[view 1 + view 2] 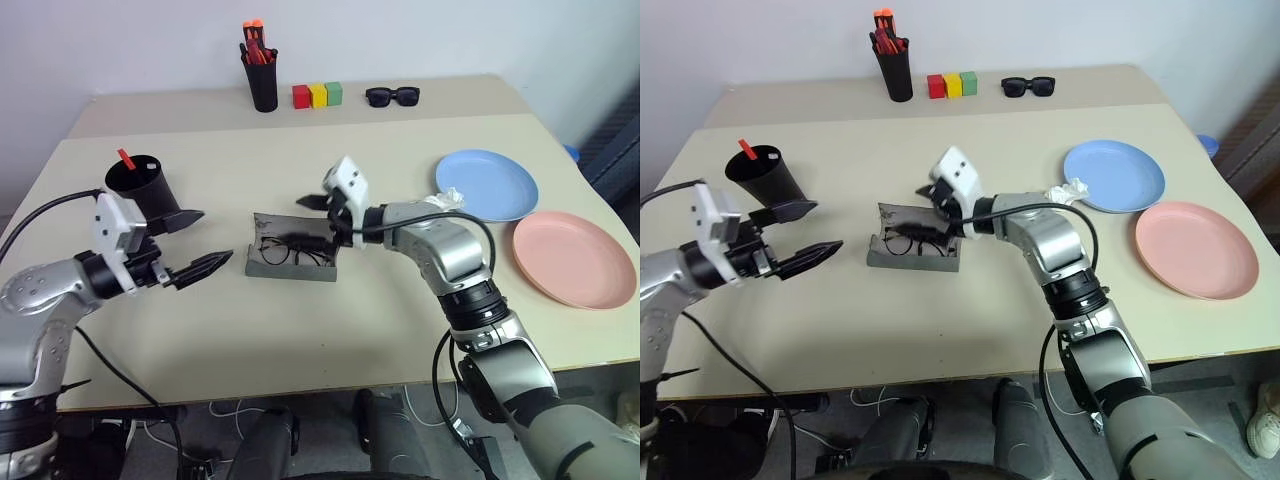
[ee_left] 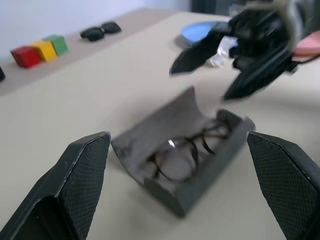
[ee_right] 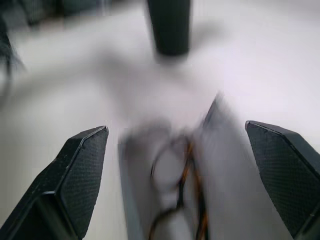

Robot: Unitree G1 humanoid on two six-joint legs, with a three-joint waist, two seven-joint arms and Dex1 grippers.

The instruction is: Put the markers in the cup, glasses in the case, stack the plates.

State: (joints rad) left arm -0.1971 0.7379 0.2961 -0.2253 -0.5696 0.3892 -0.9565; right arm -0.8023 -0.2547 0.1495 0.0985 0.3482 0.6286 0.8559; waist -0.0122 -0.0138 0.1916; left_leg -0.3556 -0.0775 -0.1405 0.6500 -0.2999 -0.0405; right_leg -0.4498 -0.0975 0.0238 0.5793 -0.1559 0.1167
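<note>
On the desk (image 1: pixel 300 330) one grey case (image 1: pixel 291 258) lies with its lid up, and one pair of glasses (image 1: pixel 290 250) rests inside it. The right hand (image 1: pixel 325 220) hangs just over the case's far end, fingers spread apart and holding nothing. The left hand (image 1: pixel 200 245) hovers near the case's other side, its two fingers also apart and empty. One black cup (image 1: pixel 145 188) stands behind the left hand with one red-capped marker (image 1: pixel 126 158) poking from it. Two plates lie side by side, unstacked: one blue plate (image 1: pixel 487 184) and one pink plate (image 1: pixel 573 258). Along the far edge are one pen holder (image 1: pixel 263 78), three coloured blocks (image 1: pixel 317 95) and one pair of sunglasses (image 1: pixel 392 96).
</note>
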